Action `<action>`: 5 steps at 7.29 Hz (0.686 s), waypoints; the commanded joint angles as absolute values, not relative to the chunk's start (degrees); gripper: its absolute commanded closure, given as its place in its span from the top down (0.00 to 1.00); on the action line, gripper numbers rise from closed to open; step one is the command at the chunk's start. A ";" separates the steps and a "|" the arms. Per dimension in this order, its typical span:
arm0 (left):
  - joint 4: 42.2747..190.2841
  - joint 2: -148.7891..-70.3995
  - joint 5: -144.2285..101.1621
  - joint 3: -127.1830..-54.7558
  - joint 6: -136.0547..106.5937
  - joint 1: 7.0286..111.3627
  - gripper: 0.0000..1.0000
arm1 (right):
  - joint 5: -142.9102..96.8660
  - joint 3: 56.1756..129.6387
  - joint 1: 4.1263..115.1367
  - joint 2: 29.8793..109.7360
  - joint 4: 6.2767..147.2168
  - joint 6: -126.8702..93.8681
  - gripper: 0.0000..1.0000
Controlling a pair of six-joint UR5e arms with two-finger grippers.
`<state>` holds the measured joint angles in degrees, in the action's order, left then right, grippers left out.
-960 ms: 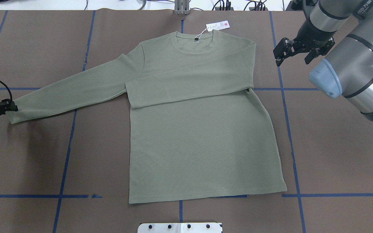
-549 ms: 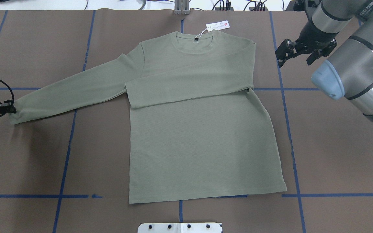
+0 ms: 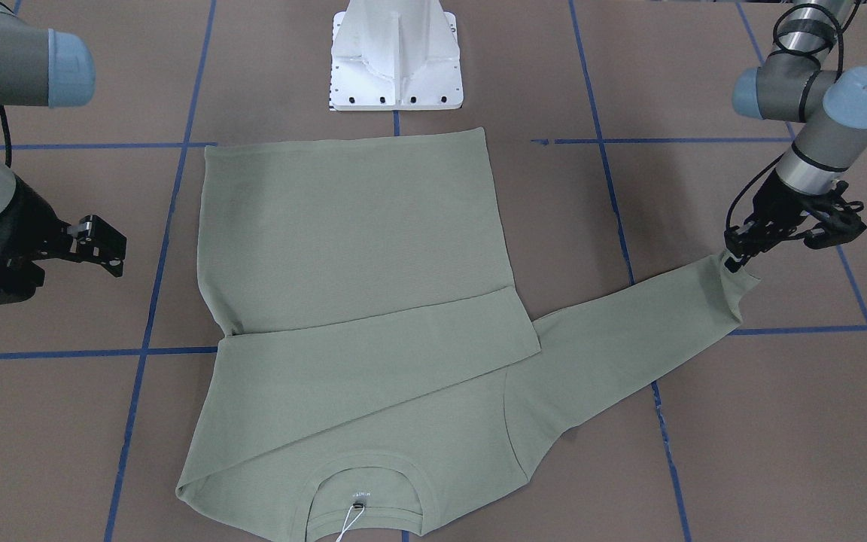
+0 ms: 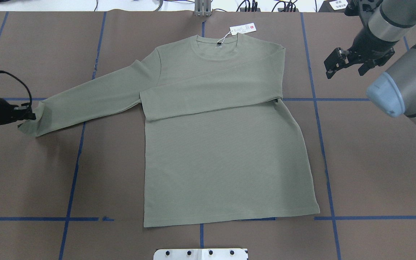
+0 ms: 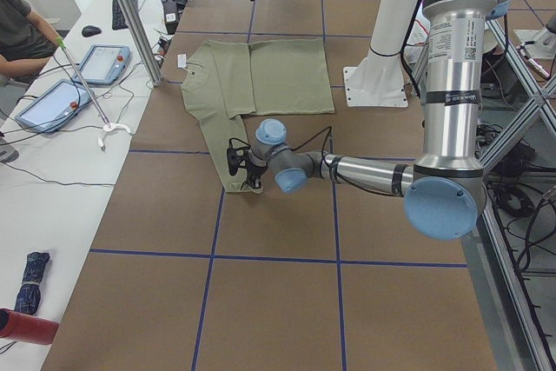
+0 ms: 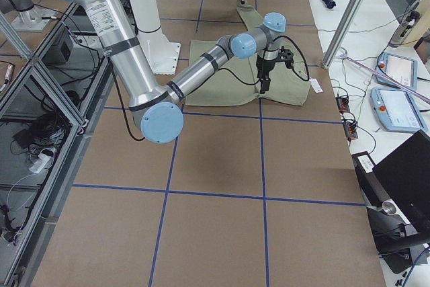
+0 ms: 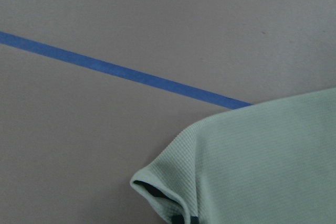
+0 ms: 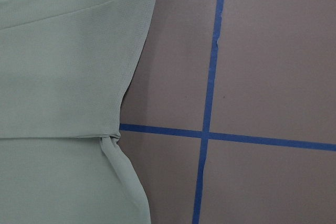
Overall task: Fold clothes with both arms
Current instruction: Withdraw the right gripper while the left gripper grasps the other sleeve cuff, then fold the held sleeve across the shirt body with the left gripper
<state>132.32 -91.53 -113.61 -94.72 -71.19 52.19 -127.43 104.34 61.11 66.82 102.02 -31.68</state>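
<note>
Sage-green ribbed long-sleeved shirt [image 4: 226, 159] lying flat on the brown paper-covered worktop [image 4: 374, 173], which is marked with blue tape lines [image 4: 31, 219]. One sleeve is folded across the chest. The other extends outward to the left black two-finger pincer [image 4: 31, 116], which is clamped on its cuff; the cuff is bunched and apparently raised a little off the worktop. The right black two-finger pincer [image 4: 345, 71] hangs with jaws apart and empty, clear of the fabric, with the shirt's folded shoulder edge beside it toward the robot's left. A white paper hang tag [image 4: 243, 29] rests just beyond the collar, well apart from both pincers.
</note>
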 commanded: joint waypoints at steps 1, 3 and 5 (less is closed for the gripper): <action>112.24 -107.14 -113.64 -96.86 -73.89 52.12 0.00 | -127.09 108.26 62.40 73.79 101.95 -27.79 1.00; 104.78 -119.74 -113.73 -94.67 -81.60 51.25 0.00 | -126.82 109.34 63.80 80.04 98.38 -24.62 1.00; 105.12 -134.47 -113.82 -84.36 -92.86 48.35 0.00 | -126.83 108.81 64.86 85.32 91.52 -24.52 1.00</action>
<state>105.61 -124.41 -113.78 -91.17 -86.51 49.90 -126.83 109.03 64.12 82.04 95.40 -24.78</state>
